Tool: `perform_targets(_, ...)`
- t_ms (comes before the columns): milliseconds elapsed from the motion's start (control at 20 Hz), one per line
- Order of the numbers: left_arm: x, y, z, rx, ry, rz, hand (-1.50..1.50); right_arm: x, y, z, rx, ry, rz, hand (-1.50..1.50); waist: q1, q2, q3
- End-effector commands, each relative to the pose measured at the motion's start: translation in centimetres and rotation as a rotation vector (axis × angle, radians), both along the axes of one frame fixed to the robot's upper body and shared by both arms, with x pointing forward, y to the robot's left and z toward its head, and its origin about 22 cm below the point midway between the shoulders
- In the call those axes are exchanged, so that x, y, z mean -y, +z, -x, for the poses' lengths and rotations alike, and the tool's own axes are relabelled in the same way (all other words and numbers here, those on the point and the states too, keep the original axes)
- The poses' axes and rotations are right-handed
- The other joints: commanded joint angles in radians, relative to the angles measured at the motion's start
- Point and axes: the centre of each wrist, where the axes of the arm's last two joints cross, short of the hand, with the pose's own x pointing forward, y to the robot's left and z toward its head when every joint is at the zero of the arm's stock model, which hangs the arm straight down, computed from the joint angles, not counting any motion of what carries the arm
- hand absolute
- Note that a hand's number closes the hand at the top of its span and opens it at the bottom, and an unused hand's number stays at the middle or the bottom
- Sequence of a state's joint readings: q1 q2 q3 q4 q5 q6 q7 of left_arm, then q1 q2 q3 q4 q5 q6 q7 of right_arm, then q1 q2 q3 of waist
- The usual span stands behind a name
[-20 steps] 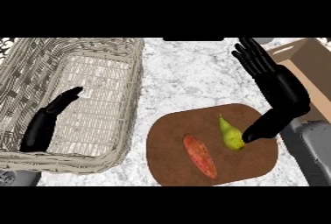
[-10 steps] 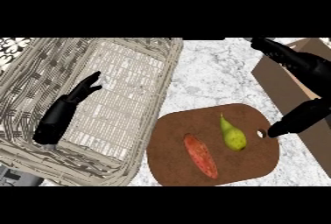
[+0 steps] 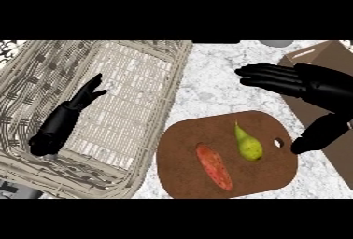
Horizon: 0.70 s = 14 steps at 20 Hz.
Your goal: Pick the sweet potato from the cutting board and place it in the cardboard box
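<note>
Sweet potato (image 3: 214, 166): one; one pear (image 3: 247, 144); one cutting board (image 3: 183, 173).

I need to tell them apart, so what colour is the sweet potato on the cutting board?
Reddish orange; the sweet potato shows in the head view.

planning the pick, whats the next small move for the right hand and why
Probably bring the open right hand down and left over the reddish-orange sweet potato. The potato lies untouched on the brown wooden cutting board beside a green pear, while the hand hovers above the board's far right side, holding nothing.
</note>
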<state>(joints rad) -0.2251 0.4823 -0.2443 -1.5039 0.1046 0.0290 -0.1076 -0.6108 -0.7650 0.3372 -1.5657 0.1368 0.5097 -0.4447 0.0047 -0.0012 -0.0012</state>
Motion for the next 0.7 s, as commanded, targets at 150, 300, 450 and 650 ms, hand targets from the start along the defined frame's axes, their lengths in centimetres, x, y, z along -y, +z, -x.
perform_targets(150, 0.4, 1.5, -0.1, -0.001, 0.012, 0.014, 0.0, -4.7, 1.7, 4.6, 0.077, 0.105, 0.318, -1.5, -0.014, -0.008, 0.0)
perform_targets(300, -0.7, -0.2, 0.8, -0.004, -0.008, 0.011, 0.0, -6.9, 1.9, 6.1, 0.132, 0.074, 0.406, -1.5, -0.003, -0.006, 0.0)
perform_targets(450, 0.4, 0.8, -0.2, 0.0, 0.006, 0.006, 0.0, -6.7, 2.0, 8.5, 0.133, 0.049, 0.47, -1.5, -0.016, -0.005, 0.001)
perform_targets(650, 0.8, 0.6, 0.7, 0.004, -0.009, 0.004, 0.0, -9.8, -0.1, 10.7, 0.116, 0.015, 0.534, -1.5, -0.003, -0.005, 0.0)
